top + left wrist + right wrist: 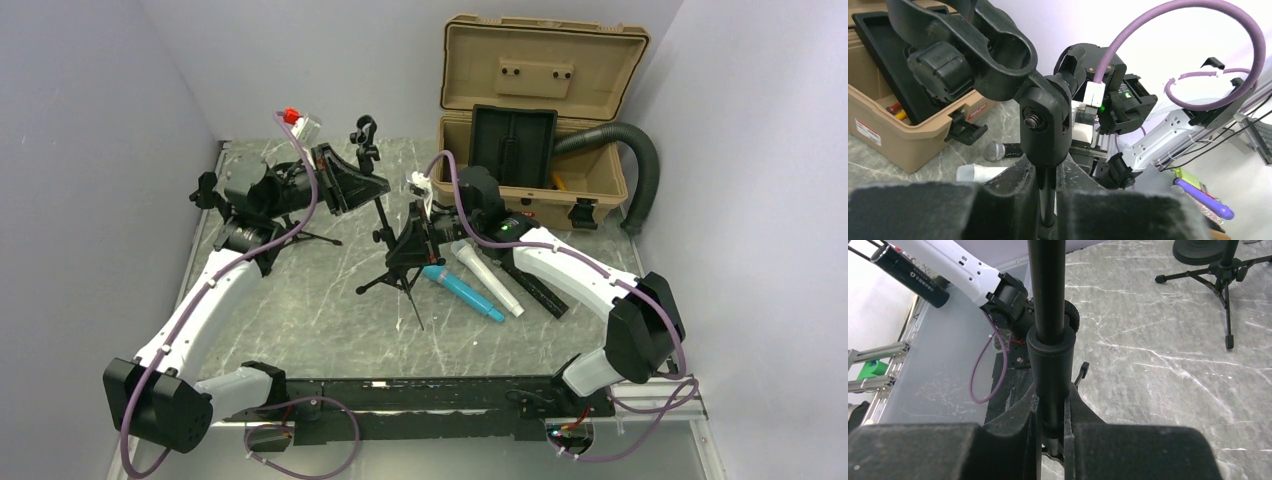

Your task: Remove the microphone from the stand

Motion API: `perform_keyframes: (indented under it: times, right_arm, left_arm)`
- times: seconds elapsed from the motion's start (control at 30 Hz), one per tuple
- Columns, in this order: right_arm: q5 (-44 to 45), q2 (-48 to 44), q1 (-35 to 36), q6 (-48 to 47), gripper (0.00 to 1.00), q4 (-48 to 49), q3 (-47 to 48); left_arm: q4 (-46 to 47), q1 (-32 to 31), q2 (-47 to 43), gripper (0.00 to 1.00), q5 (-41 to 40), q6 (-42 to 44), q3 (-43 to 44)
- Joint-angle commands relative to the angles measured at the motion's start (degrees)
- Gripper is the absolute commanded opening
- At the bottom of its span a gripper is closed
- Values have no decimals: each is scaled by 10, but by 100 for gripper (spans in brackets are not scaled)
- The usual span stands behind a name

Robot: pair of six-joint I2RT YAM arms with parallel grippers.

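The microphone [996,150] lies flat, head toward the case [893,145], body hidden behind the stand [1045,130]. The left end effector [1048,202] and right end effector [1050,432] grip that stand.

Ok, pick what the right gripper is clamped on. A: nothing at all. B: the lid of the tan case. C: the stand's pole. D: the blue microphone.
C: the right wrist view shows the right gripper shut around the stand's pole, while the blue microphone lies on the table.
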Motion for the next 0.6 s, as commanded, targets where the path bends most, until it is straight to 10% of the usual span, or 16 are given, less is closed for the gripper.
perform_keyframes:
  times: [0.0, 0.17, 0.57]
  right_arm:
    - [-15, -20, -2, -6, 0, 25, 0]
    - [-30, -50, -11, 4, 0, 44, -19]
    - [-69, -92, -50, 75, 0, 105, -48]
  left_arm:
    - [13, -2, -21, 33, 10, 45, 4]
    - [-92, -2, -46, 98, 24, 186, 8]
    - [-365, -58, -73, 93, 15, 556, 32]
